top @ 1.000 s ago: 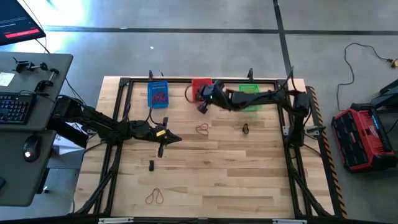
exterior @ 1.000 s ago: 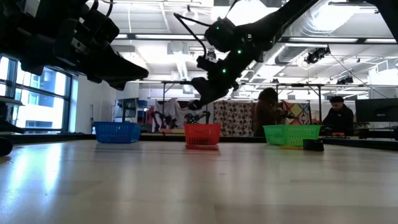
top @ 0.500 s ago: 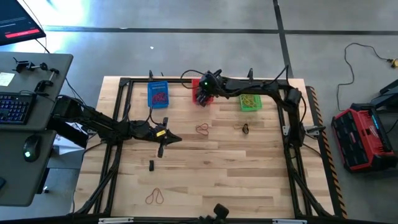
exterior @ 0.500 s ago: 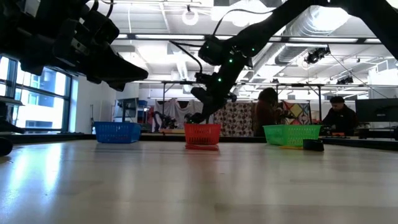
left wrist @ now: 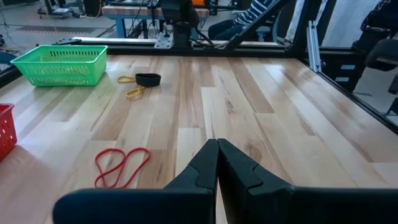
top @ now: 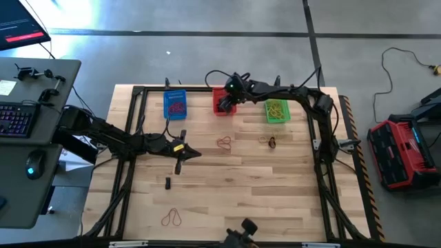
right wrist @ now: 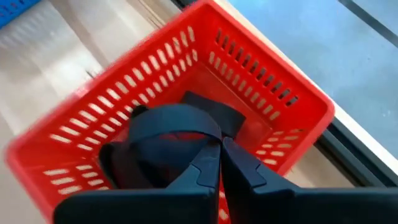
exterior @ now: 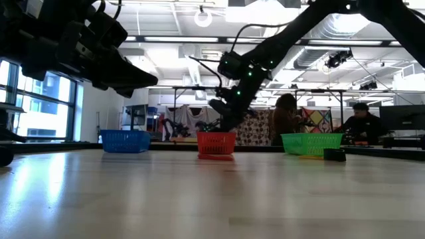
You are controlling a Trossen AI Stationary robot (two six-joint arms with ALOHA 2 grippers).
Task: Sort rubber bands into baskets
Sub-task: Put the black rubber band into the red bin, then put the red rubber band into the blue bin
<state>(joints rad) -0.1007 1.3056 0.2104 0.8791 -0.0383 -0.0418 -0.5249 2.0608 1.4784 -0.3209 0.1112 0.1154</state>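
My right gripper (right wrist: 219, 149) hangs over the inside of the red basket (right wrist: 267, 81), shut on a thick black rubber band (right wrist: 174, 118). In the high view it is above the red basket (top: 219, 111) at the far edge, between the blue basket (top: 175, 105) and the green basket (top: 276, 110). In the low view it sits just above the red basket's rim (exterior: 216, 135). My left gripper (top: 180, 154) waits shut over the table's left middle. Red bands (top: 224, 142) (left wrist: 121, 167) lie flat on the wood, as do a black and a yellow band (top: 271, 142) (left wrist: 143, 81). My right gripper pinches the black band at its near part (right wrist: 208, 140) between the two shut fingers, coming from above and slanting down into the basket. The band hangs as a wide loop in front of the fingertips, over the red basket's floor; whether it touches the floor I cannot tell.
A small black band (top: 168, 182) and a pair of orange-red bands (top: 171, 218) lie nearer the near edge. The blue basket holds red bands, the green one yellowish bands. A black frame runs round the table. People sit behind the far edge (exterior: 285, 119).
My right gripper has travelled toward the table's far edge, from beside the red basket's near side to above its inside, and has come down toward its rim. It stays shut.
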